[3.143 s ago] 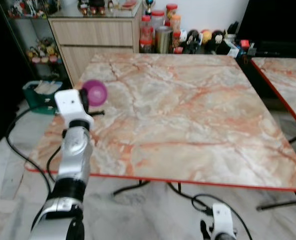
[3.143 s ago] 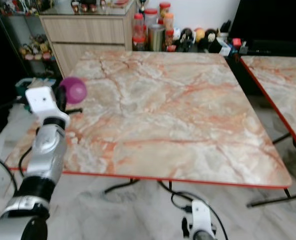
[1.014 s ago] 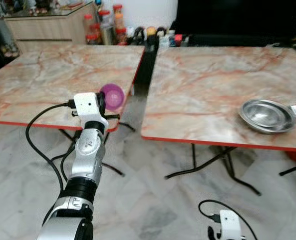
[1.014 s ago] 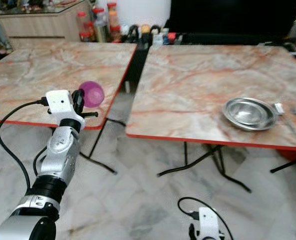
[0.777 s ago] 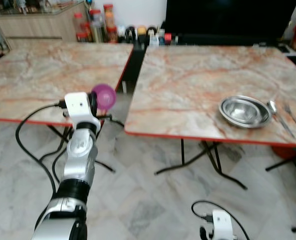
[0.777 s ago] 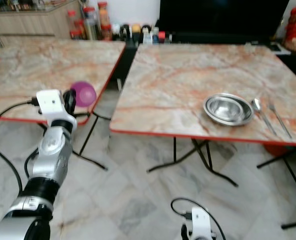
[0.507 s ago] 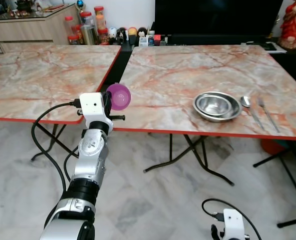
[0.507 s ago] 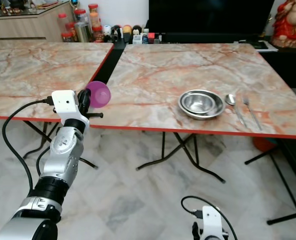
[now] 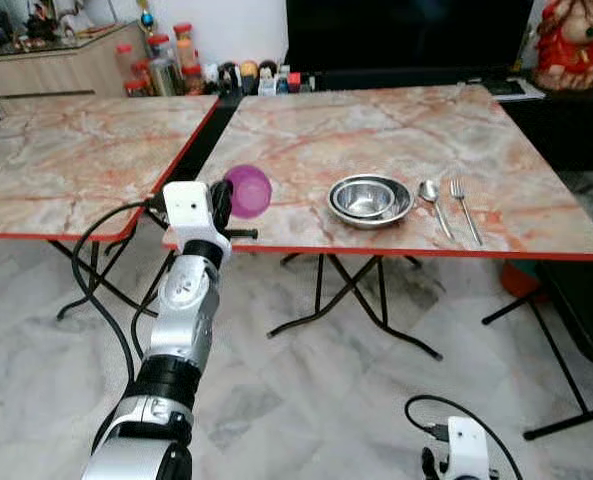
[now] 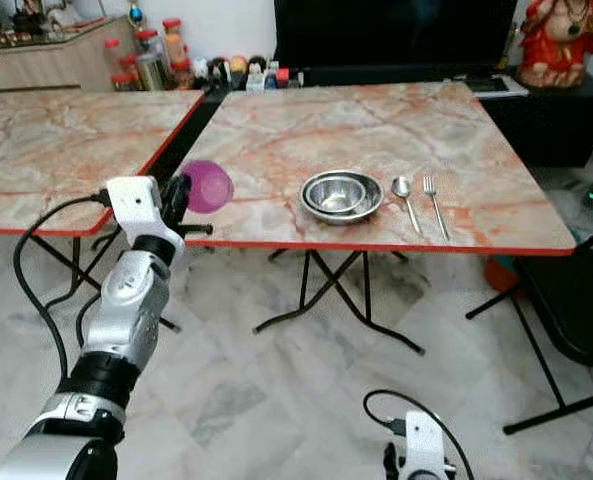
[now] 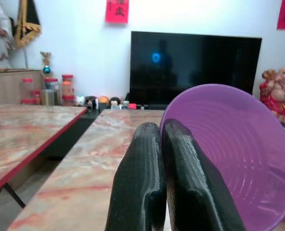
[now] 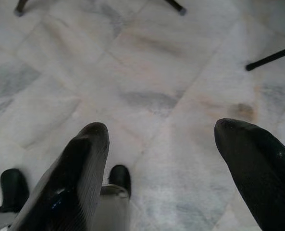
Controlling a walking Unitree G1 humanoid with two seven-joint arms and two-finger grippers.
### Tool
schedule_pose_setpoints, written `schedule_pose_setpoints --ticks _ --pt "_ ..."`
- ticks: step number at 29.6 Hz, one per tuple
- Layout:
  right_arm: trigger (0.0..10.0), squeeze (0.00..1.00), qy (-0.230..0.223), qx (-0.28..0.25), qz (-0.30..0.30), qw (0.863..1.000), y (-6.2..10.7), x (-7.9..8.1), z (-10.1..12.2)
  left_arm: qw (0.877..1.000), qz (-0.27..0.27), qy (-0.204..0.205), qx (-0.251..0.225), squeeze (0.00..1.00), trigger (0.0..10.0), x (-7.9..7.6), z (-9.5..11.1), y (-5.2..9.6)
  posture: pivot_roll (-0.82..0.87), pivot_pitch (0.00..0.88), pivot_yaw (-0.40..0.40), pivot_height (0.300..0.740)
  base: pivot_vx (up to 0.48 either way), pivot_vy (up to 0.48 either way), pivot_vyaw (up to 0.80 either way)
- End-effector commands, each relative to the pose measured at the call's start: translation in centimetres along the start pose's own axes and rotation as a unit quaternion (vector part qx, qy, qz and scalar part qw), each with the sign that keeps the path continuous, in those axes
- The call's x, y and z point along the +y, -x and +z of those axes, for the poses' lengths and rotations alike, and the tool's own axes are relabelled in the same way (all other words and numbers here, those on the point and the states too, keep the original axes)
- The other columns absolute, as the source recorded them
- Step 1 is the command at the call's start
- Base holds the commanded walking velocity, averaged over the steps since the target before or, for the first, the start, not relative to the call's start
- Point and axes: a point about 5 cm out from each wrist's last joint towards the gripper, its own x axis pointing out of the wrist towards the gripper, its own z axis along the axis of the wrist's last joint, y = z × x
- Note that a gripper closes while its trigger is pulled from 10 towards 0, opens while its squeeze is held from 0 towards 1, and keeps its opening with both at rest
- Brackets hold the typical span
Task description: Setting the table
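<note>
Left gripper (image 11: 162,144): fingers pinched on the rim of the purple cup (image 9: 248,191), held up near the table (image 9: 536,205) corner
Table: steel bowl (image 9: 370,199), spoon (image 9: 433,201) and fork (image 9: 463,207) beside it
Right gripper (image 12: 164,159): hangs low over floor, fingers spread wide

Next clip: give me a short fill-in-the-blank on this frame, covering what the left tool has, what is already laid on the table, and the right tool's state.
1. The left tool is shut on the rim of a cup whose colour is ____.
2. On the table, the steel bowl has a spoon and a ____ to its right.
3. The right tool hangs low over the floor with its fingers ____.

Missing words: purple; fork; open
</note>
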Motion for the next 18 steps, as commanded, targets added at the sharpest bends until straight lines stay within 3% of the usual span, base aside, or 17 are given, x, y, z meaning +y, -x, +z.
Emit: schedule_pose_setpoints --ticks 1,18 --pt "10.0 0.00 0.001 -0.008 0.011 1.000 -0.10 0.76 0.62 1.000 0.011 0.001 -0.002 0.00 10.0 1.06 0.29 0.16 -0.02 0.000 0.036 0.740 0.371 0.000 0.00" --pt "10.0 0.00 0.001 -0.011 0.016 1.000 -0.09 1.18 0.71 1.000 -0.004 0.007 0.008 0.00 10.0 1.01 0.26 0.22 -0.01 0.000 0.043 0.740 0.388 0.000 -0.02"
